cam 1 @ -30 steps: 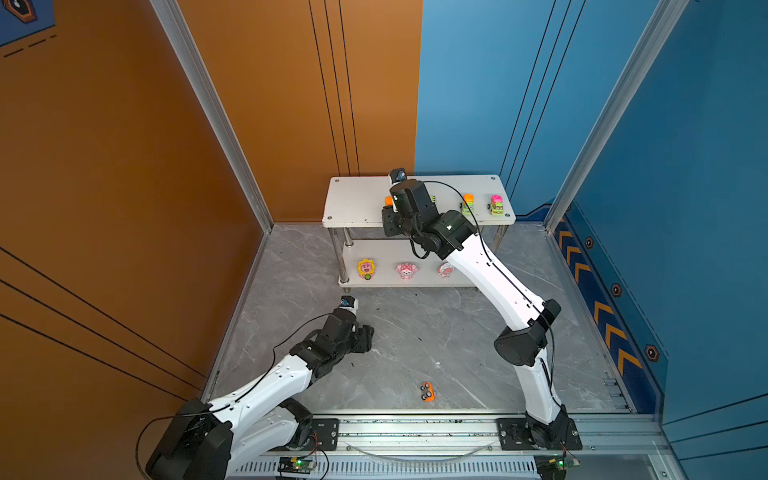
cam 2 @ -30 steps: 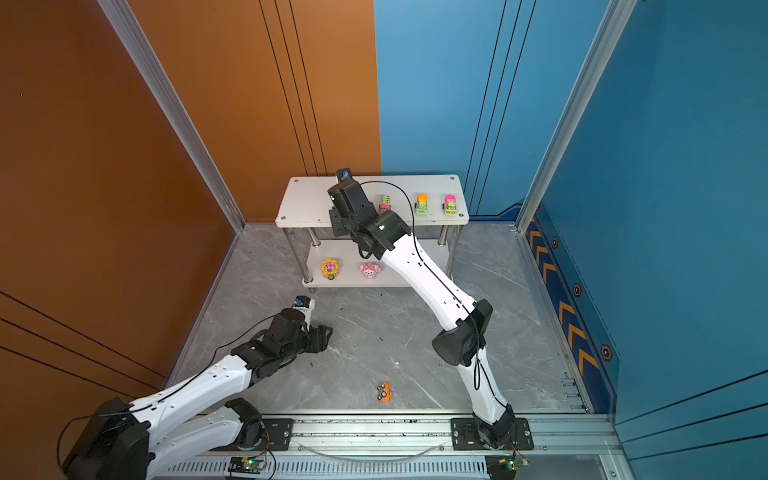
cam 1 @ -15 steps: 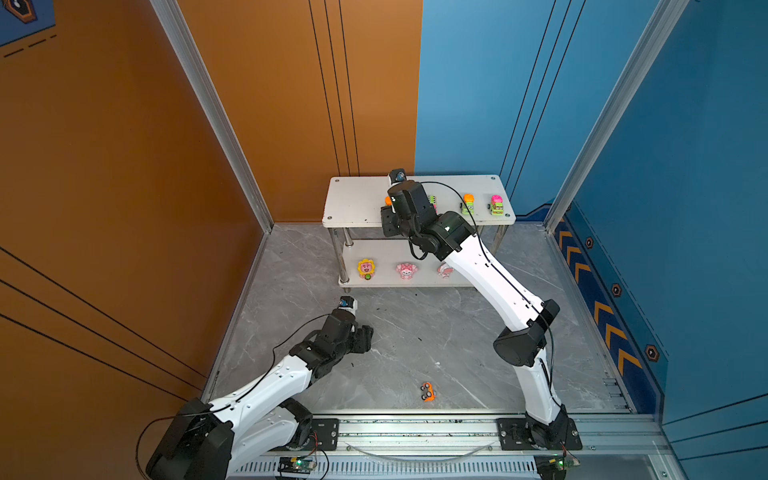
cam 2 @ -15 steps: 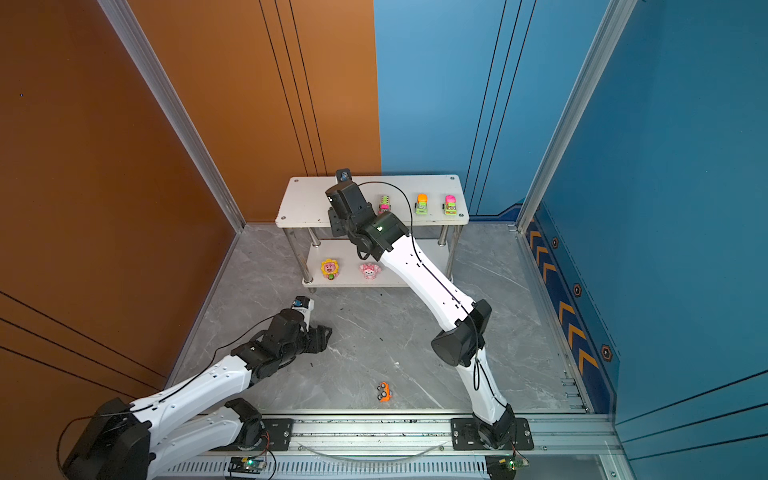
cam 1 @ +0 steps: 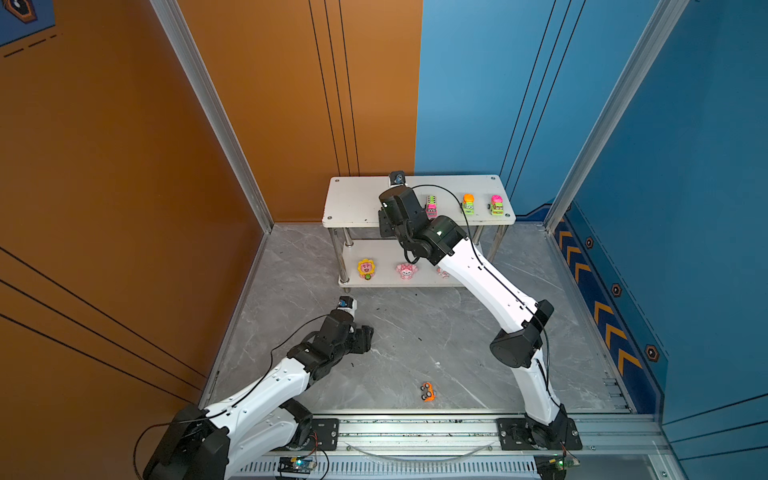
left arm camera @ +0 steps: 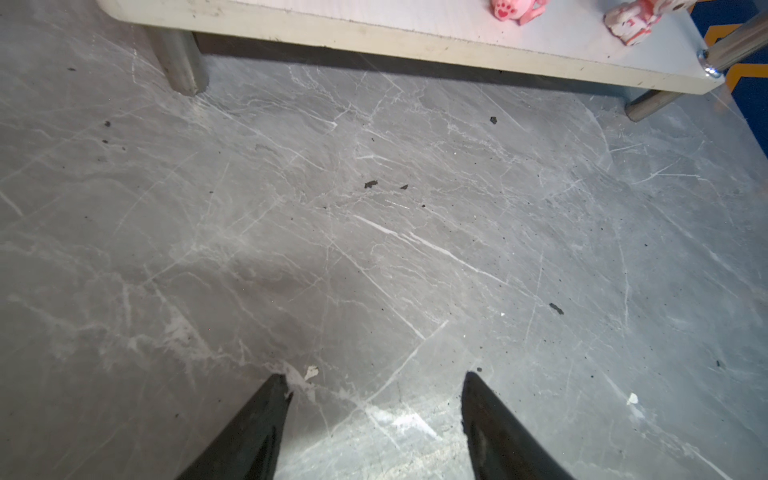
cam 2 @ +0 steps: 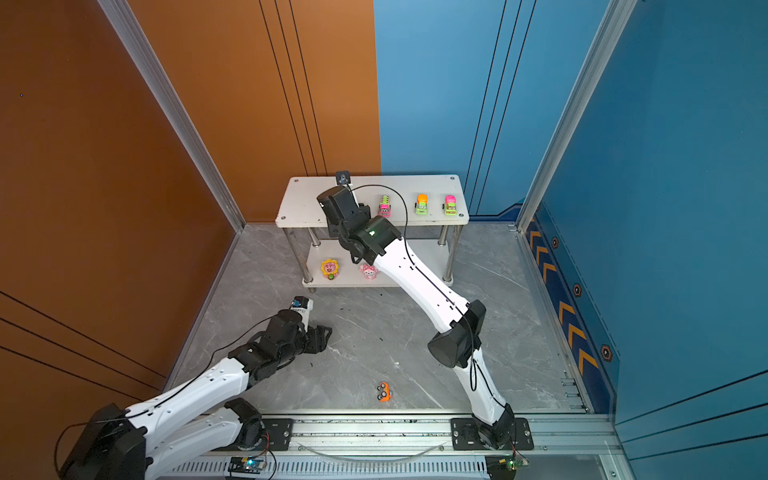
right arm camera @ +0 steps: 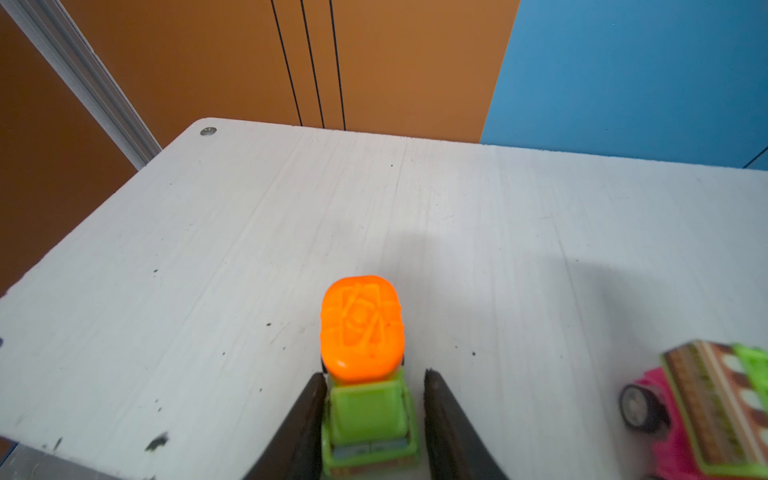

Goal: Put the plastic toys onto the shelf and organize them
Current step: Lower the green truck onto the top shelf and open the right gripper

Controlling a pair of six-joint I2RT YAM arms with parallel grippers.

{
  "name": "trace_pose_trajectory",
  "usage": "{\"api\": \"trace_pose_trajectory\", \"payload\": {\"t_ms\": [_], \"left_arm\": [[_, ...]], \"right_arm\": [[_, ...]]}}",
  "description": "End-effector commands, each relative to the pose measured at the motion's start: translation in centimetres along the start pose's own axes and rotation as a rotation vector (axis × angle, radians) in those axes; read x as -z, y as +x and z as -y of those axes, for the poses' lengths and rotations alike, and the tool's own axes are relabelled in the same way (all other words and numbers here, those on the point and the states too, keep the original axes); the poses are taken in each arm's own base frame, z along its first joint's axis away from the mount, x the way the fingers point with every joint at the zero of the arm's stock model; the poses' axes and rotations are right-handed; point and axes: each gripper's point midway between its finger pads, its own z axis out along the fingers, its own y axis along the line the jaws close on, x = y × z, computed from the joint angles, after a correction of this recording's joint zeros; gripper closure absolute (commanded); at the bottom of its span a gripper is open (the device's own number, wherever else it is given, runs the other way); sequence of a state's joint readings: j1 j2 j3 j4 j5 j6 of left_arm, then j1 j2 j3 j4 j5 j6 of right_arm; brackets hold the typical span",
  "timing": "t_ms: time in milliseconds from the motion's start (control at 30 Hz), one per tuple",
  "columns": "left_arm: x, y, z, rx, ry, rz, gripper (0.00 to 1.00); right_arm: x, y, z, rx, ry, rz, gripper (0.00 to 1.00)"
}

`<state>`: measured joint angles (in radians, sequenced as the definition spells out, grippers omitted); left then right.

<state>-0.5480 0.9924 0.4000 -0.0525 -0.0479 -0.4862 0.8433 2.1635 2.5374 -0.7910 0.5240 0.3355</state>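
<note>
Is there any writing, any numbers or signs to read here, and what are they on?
No readable words or numbers.
Signs only: orange chevrons at the foot of the blue wall.
Atom-like emblem on the orange top of the green truck.
Red paw print on a pink figurine.

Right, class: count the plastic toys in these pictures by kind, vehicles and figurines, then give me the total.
Vehicles: 5 (pink bus, orange-topped truck and pink-topped truck on the top board; another orange-topped truck at the right claw; orange car on the floor)
Figurines: 3 (yellow flower-face, pink one, pink-and-white one; all on the lower board)
Total: 8
</note>
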Motion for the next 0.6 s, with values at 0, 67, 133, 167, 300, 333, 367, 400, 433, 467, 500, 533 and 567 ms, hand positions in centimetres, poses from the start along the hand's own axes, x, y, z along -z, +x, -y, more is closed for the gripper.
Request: {"api": "trace_pose_trajectory", "payload": {"t_ms": [0, 67, 133, 167, 300, 333, 367, 400, 433, 467, 500, 533, 567], "left_arm": [[0.2, 0.4, -0.2, -0.010, 0.007, -0.009, 0.32], [0.3, 0.4, -0.2, -0.008, 0.011, -0.005, 0.31], [0.5, 0.3, -0.2, -0.007, 0.016, 0.001, 0.31], [0.5, 0.3, -0.1, -0.006, 0.017, 0.004, 0.31], [0.8, 0.2, -0.1, -0.005, 0.021, 0.012, 0.31], [0.9, 0.3, -0.2, -0.006, 0.021, 0.013, 0.31], [0.9, 0.2, -0.2, -0.004, 0.021, 0.017, 0.31], [1.0, 0.2, -0.2, -0.004, 0.021, 0.019, 0.30], [1.0, 0.1, -0.2, -0.003, 0.020, 0.022, 0.30], [1.1, 0.2, -0.2, -0.004, 0.019, 0.021, 0.30], [1.1, 0.1, -0.2, -0.006, 0.019, 0.022, 0.30], [1.1, 0.1, -0.3, -0.006, 0.018, 0.023, 0.30], [1.1, 0.1, -0.3, -0.006, 0.016, 0.024, 0.30]], "right_arm": [[-0.7, 1.2, 0.3, -0.019, 0.065, -0.012, 0.62], [-0.7, 1.1, 0.6, -0.038, 0.082, -0.003, 0.64], [-0.6, 0.8, 0.7, -0.057, 0.094, 0.011, 0.65], [-0.5, 0.7, 0.7, -0.064, 0.100, 0.017, 0.66], [-0.6, 0.4, 0.6, -0.085, 0.100, 0.032, 0.66], [-0.6, 0.4, 0.4, -0.086, 0.095, 0.033, 0.66], [-0.7, 0.5, 0.3, -0.085, 0.095, 0.031, 0.66], [-0.6, 0.6, 0.0, -0.084, 0.086, 0.030, 0.66], [-0.5, 0.6, -0.1, -0.084, 0.081, 0.029, 0.65], [-0.5, 0.6, -0.3, -0.083, 0.071, 0.027, 0.64], [-0.4, 0.7, -0.7, -0.079, 0.052, 0.021, 0.61], [-0.3, 0.7, -1.0, -0.080, 0.028, 0.015, 0.59], [-0.2, 0.6, -1.3, -0.081, 0.002, 0.008, 0.57]]}}
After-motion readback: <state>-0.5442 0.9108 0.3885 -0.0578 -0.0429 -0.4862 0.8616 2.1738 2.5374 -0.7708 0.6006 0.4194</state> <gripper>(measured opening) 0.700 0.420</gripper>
